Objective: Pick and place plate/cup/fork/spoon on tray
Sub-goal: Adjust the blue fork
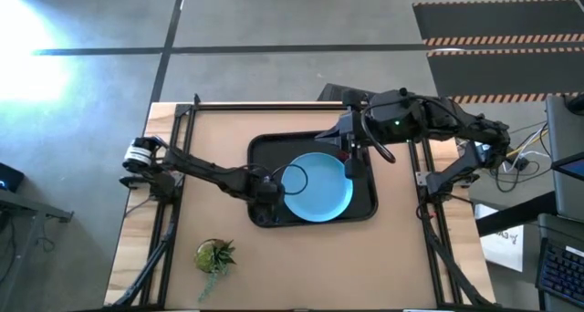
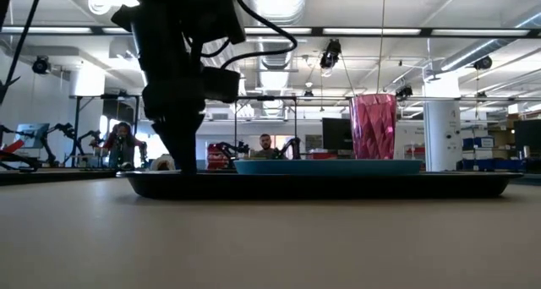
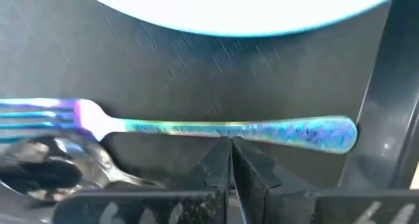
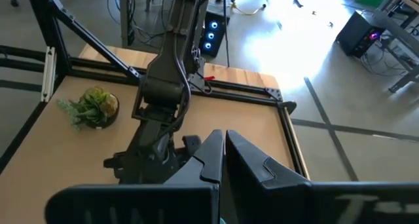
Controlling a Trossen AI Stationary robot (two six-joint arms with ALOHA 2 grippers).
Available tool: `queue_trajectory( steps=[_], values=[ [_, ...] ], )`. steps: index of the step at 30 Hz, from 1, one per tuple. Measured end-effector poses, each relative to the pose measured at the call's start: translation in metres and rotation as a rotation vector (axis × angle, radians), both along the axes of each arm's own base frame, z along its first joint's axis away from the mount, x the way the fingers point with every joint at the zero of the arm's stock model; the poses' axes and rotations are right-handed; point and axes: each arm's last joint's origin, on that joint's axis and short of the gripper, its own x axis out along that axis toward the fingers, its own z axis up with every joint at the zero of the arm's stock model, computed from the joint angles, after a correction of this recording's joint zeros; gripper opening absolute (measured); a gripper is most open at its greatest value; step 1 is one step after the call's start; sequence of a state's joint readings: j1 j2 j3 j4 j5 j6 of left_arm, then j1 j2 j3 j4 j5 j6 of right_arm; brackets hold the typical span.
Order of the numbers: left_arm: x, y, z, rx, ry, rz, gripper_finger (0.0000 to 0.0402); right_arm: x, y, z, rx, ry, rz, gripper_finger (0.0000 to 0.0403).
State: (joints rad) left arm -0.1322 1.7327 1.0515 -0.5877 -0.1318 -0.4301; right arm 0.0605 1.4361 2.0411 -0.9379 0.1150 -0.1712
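The tabletop (image 1: 301, 266) carries the black tray (image 1: 365, 207) at its middle, and everything the task names appears to be on it already. The light-blue plate (image 1: 319, 189) lies flat in the tray. The pink cup (image 2: 373, 126) stands upright on the tray beyond the plate in the low view; in the high view the right arm covers it. The fork (image 3: 216, 128) lies flat on the tray floor just beside the plate's rim, and the spoon (image 3: 46, 165) rests next to the fork's tines. The left hand (image 3: 230, 160) is low over the tray near the fork's handle, its fingers clenched together and grasping nothing. The right hand (image 4: 222, 160) hangs over the tray's far side, likewise clenched and empty. By my judgement the placing is done and only pulling the arms clear is left. A small potted plant (image 1: 215, 255) sits on the tabletop well apart from the tray
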Motion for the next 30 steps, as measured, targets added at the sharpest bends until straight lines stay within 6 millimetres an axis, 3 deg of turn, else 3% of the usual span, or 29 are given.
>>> queue_trajectory(
  steps=[14, 30],
  values=[
    [-0.005, 0.002, -0.005, 0.033, 0.036, 0.005, 0.0000, 0.000, 0.000, 0.000, -0.003, 0.001, 0.002, 0.0009],
    [0.009, 0.013, -0.015, 0.081, -0.033, 0.009, 0.0000, 0.000, 0.000, 0.000, 0.006, 0.003, -0.001, 0.0009]
  ],
)
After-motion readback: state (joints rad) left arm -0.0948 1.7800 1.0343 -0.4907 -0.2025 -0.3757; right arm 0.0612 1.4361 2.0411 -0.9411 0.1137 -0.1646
